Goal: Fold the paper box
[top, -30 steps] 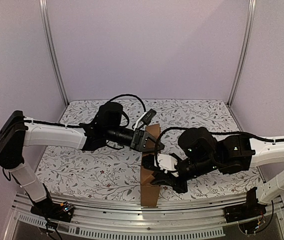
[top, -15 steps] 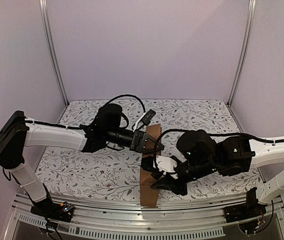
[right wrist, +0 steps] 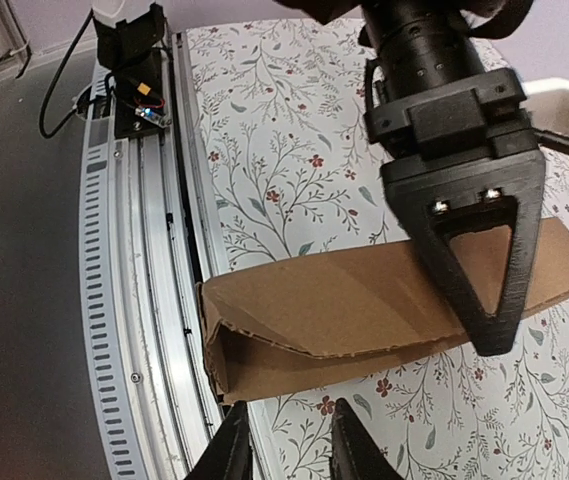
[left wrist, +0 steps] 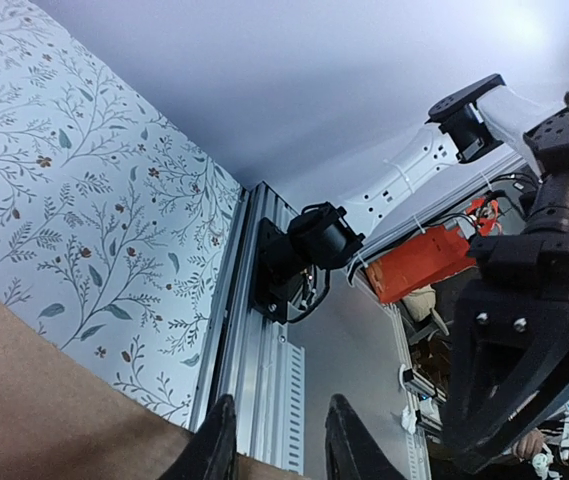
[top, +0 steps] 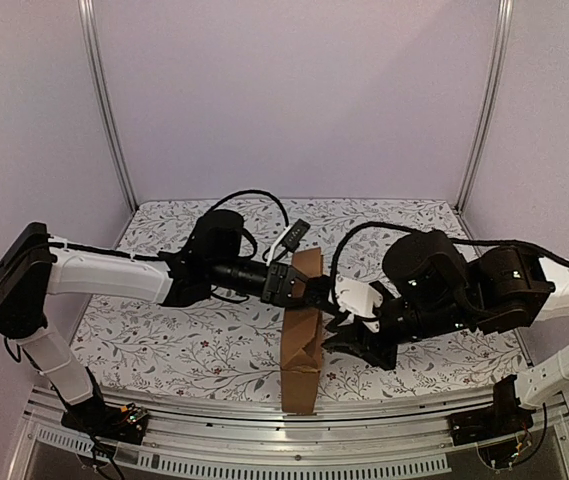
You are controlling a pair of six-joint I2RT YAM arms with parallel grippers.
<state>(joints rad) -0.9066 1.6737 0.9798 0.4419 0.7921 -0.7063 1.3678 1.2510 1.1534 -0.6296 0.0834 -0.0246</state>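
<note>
Floral tablecloth (top: 164, 340) bears a brown, partly folded paper box (top: 302, 352).

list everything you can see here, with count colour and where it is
paper box: one, brown cardboard, partly folded, mid-table reaching to the near edge
table cover: one, white with grey floral print, over the table
rail: one, silver aluminium, along the table's near edge
frame posts: two, silver, at the back corners
walls: three, lilac, back and both sides
cables: count unclear, black, along both arms
left arm: one, white and black, reaching in from the left
right arm: one, white and black, reaching in from the right
left gripper: one, black, open, at the box's far part
right gripper: one, black, open, at the box's right side
</note>
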